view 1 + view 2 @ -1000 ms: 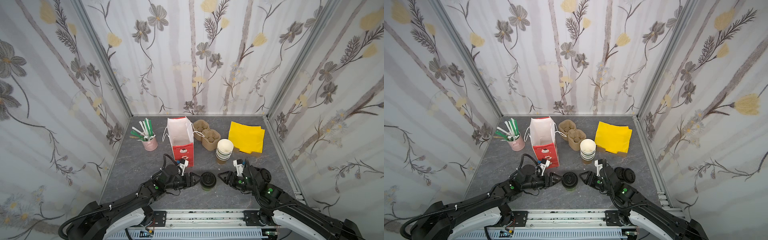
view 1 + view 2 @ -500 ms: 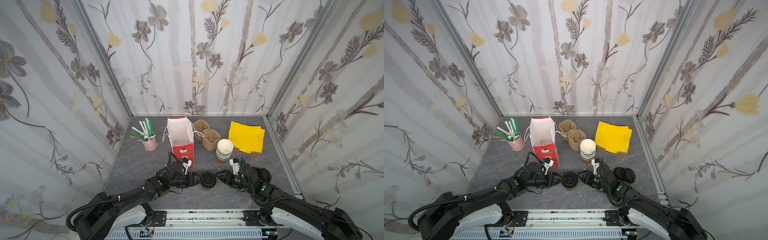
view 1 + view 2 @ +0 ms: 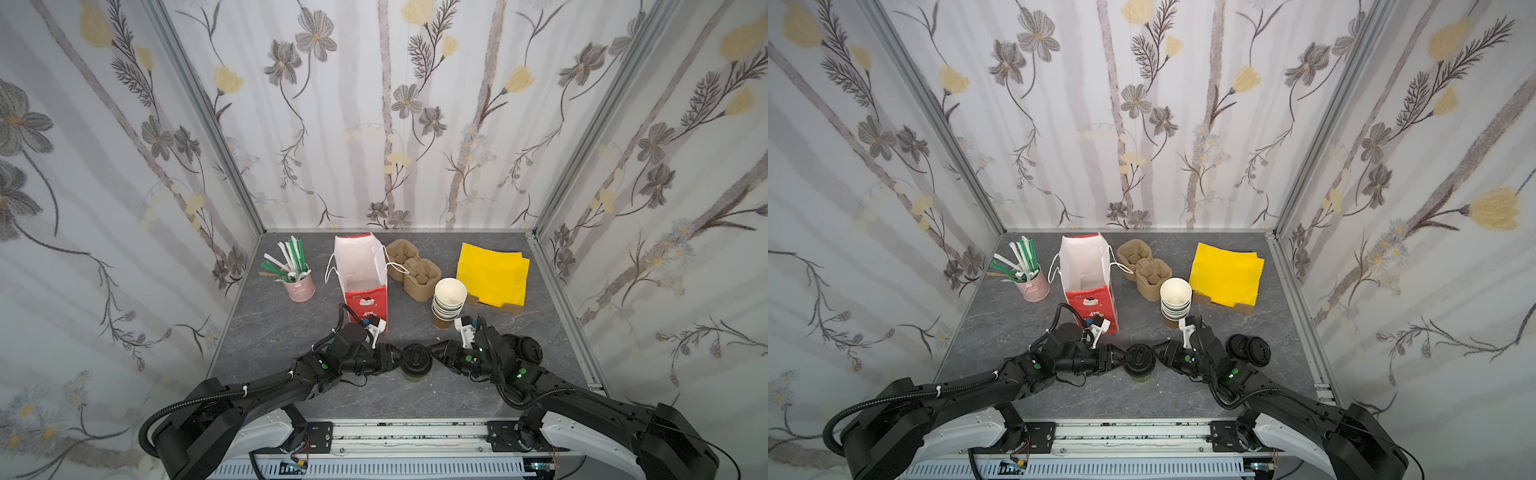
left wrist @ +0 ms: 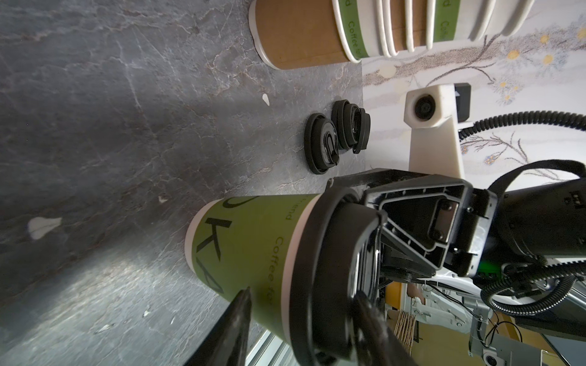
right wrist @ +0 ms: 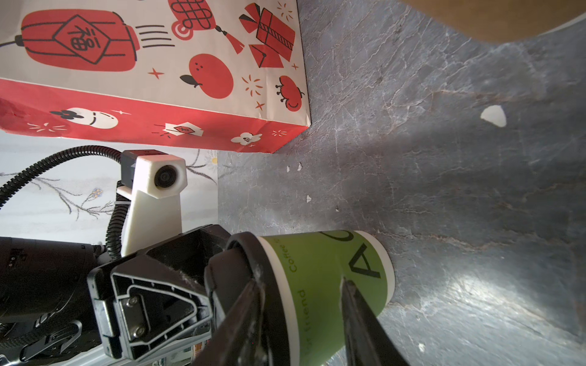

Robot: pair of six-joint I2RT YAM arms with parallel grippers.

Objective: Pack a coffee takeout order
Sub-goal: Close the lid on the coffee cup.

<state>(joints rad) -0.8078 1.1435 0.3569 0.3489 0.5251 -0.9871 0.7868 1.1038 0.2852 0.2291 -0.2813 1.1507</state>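
Lidded cup (image 3: 414,374) at lower centre, left gripper (image 3: 400,359) and right gripper (image 3: 433,352) flanking it, jaws of both part-spread astride lid (image 3: 417,357) and side, firm pinch cannot be told.

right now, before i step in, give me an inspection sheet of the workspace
surface: grey table, a few white flecks, no spill seen
job's things: lidded cup upright near the front edge; napkins stacked at the back; straws in a pink tin; bag open, upright
clutter: cup stack, carrier, loose lids
grippers: left gripper and right gripper flank the cup, jaws astride its lid rim; grip unclear
cables: hoses on both arms; left wrist loop close to the bag
surroundings: floral walls on three sides, rail in front
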